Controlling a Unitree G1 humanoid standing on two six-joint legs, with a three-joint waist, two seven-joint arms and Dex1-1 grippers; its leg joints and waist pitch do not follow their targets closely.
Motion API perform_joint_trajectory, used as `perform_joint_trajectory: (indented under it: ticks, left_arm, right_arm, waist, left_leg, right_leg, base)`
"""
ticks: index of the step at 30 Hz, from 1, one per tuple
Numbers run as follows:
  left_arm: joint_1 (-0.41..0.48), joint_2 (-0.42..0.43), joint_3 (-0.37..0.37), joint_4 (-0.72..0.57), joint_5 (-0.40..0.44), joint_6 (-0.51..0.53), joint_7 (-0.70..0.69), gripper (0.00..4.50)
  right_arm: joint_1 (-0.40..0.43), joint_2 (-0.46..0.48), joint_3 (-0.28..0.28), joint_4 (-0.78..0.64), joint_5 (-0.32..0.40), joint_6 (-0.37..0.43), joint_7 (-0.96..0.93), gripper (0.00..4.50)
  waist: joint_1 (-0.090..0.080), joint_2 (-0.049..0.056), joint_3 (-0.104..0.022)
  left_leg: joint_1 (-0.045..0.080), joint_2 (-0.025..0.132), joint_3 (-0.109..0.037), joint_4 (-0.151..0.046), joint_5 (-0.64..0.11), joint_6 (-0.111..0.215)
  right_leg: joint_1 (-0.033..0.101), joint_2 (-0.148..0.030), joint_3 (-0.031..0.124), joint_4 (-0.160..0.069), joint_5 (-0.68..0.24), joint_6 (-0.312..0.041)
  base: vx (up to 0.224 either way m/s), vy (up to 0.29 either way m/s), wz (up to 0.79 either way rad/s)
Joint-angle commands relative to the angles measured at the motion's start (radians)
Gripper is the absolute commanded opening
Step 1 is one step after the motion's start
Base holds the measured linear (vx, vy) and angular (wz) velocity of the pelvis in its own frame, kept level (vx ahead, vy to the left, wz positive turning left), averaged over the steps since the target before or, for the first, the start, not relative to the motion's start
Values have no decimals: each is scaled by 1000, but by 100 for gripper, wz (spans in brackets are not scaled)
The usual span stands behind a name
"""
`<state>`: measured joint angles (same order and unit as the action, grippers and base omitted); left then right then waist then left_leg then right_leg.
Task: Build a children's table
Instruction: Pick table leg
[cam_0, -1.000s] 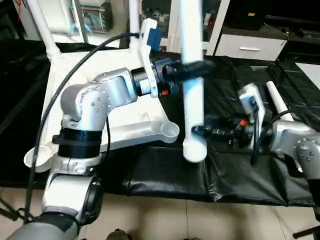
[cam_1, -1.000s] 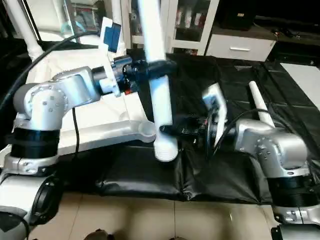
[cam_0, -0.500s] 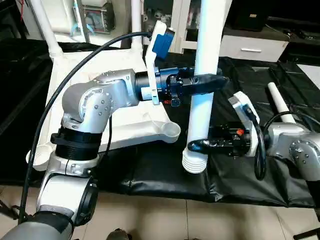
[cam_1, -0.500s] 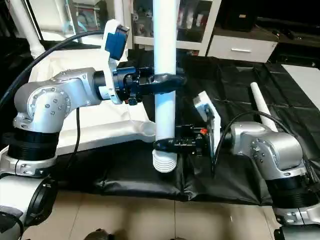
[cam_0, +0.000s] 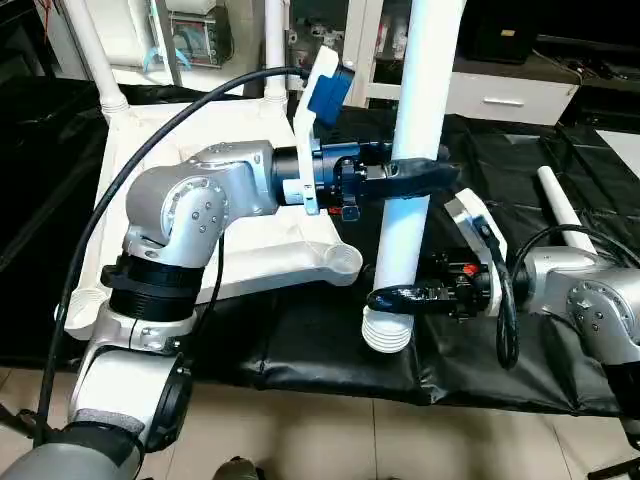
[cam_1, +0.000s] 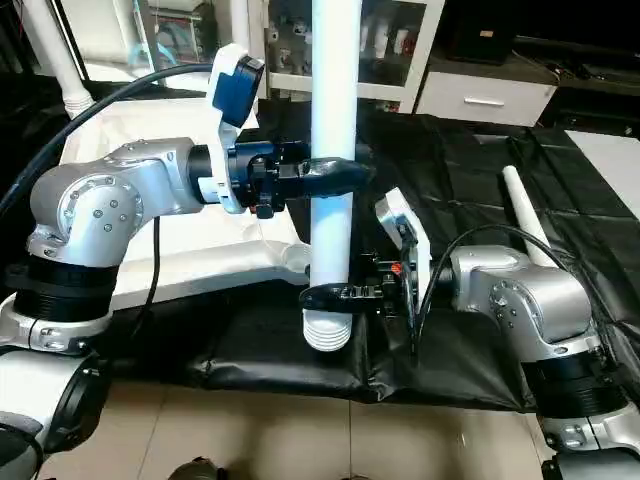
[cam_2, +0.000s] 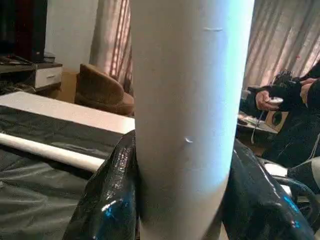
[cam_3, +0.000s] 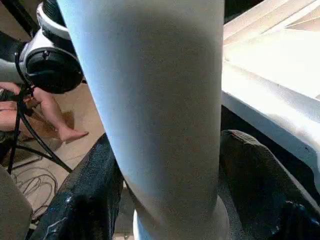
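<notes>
We hold the leg (cam_0: 415, 150) upright with both grippers so its threaded end (cam_0: 387, 332) points down, just right of the tabletop's (cam_0: 250, 265) near corner socket (cam_0: 343, 262). The left gripper (cam_0: 420, 176) reaches rightward, fingers closed around mid-shaft. The right gripper (cam_0: 392, 297) reaches leftward, fingers closed just above the threads. A spare leg (cam_0: 556, 205) lies on the desk (cam_0: 470, 370) at right.
</notes>
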<state>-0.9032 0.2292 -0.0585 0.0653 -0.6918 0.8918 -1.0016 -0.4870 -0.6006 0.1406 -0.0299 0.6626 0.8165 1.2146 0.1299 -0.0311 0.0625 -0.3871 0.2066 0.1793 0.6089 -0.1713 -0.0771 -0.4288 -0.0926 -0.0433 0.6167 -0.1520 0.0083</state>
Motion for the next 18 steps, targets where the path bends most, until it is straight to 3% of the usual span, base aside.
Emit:
perform_joint_trajectory:
  ticks: [1, 15, 16, 18]
  left_arm:
    - [-8, 4, -15, -11, -6, -1, -19, 179]
    - [-13, 6, -37, -3, 4, -12, -33, 179]
    - [-14, 7, -37, -3, 4, -13, -34, 179]
    - [-16, 10, -38, -1, 4, -13, -35, 179]
  right_arm:
    - [-10, -17, 8, -11, -10, -13, 11, 294]
    - [-21, -12, 40, -4, -42, -36, 35, 294]
    - [-21, -12, 41, -4, -43, -37, 36, 267]
    - [-20, -9, 42, -5, -42, -40, 41, 260]
  waist:
    - [2, -15, -82]
    - [10, -12, -82]
    - [10, -11, -82]
    - [10, -11, -83]
  left_leg:
    - [14, 8, 4, -63, -142, 17]
    - [16, 9, 4, -62, -153, 12]
    - [17, 9, 4, -62, -156, 11]
    - [16, 9, 4, -62, -153, 12]
  right_leg:
    - [65, -32, 21, -59, -200, -211]
    - [63, -32, 22, -60, -209, -209]
    - [63, -32, 22, -60, -211, -209]
    - [64, -32, 22, -59, -203, -212]
  base:
    - [0, 0, 0]
    - [0, 0, 0]
    - [0, 0, 0]
    - [0, 0, 0]
